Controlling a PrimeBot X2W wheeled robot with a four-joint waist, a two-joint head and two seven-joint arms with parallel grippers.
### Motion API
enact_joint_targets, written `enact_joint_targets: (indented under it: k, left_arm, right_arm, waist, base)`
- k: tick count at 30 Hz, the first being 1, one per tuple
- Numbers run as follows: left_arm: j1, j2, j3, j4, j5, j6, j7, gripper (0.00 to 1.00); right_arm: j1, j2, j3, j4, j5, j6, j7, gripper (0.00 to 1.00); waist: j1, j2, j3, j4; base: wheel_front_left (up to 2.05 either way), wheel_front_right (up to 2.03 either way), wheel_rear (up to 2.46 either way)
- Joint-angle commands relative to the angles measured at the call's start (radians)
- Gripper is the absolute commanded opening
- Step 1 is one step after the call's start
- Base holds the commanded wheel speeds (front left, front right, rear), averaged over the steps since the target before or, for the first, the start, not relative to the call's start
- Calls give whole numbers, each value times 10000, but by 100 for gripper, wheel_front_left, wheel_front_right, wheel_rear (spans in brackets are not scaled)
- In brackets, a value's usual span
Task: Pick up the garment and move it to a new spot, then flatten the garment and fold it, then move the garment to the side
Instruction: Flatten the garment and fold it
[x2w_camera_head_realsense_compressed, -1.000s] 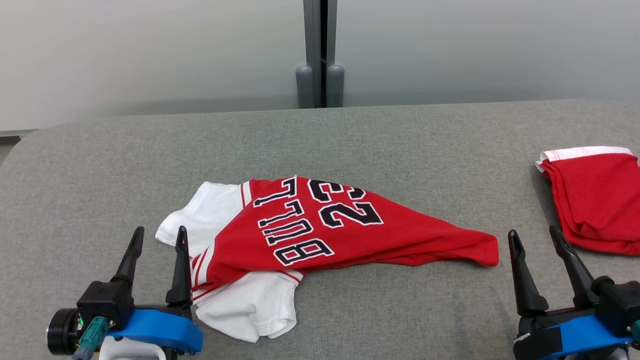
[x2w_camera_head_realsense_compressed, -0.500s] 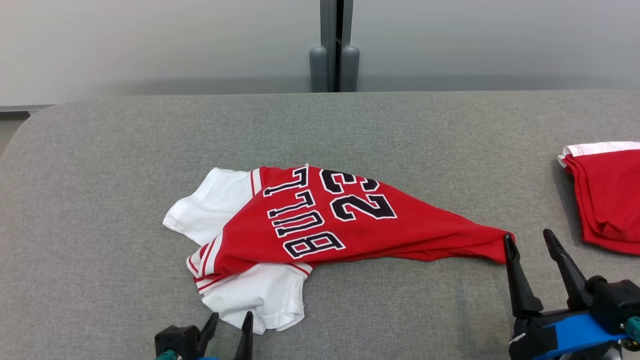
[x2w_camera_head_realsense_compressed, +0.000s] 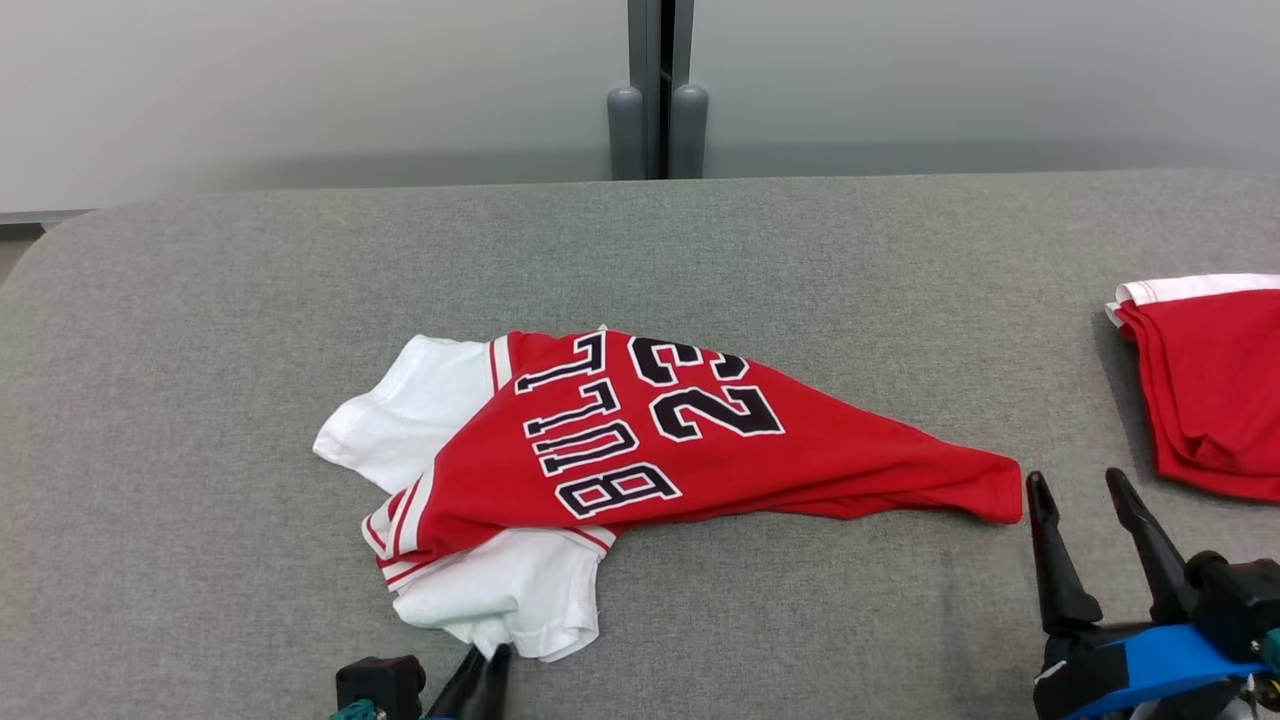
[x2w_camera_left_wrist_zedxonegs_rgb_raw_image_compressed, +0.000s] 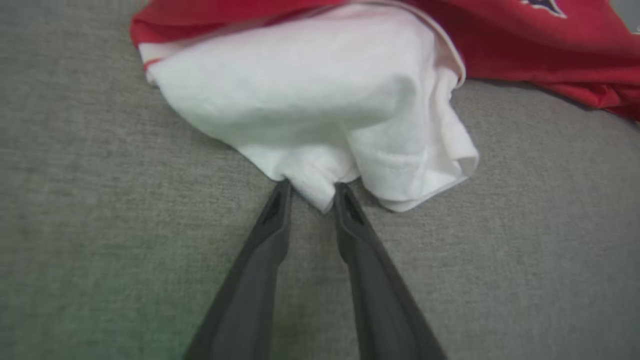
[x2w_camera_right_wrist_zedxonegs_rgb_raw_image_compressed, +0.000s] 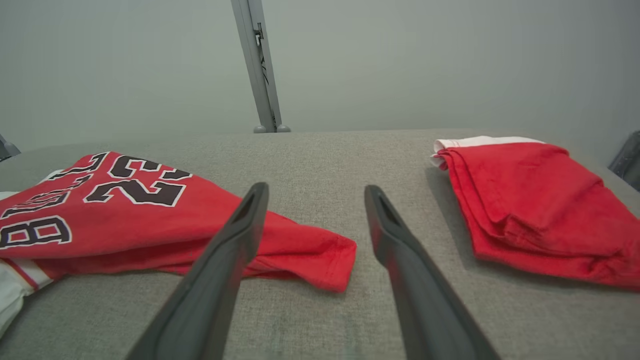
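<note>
jersey (x2w_camera_head_realsense_compressed: 640, 440) centre, folded garment (x2w_camera_head_realsense_compressed: 1210, 380) at right

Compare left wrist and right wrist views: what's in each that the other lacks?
Left wrist, not right: left gripper pinching a fold of the jersey's white sleeve. Right wrist, not left: open right gripper, folded red garment, grey post, the jersey's number 23. Both: the jersey on the grey padded surface.
</note>
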Motion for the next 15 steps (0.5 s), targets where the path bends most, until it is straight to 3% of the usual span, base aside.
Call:
enact_joint_targets:
  k: [1,9,15]
  left_arm:
    - [-132,-42,-16,137,-39,-74,-50,0]
    - [-430,108,52,268,29,-170,-293,0]
    - [-636,91,-19,319,127,-173,-325,0]
  right_arm:
    - [-23,-45,-125,101,-50,-4,-17,100]
    - [-10,-171,-675,1317,12,-2,5,100]
    - [-710,-394,-203,3014,145,-4,-135,100]
  waist:
    - [1,1,10,-17]
    - [1,1,170,-44]
    - [1,1,447,30]
  base:
    - [0,0,0]
    - [0,0,0]
    - [0,0,0]
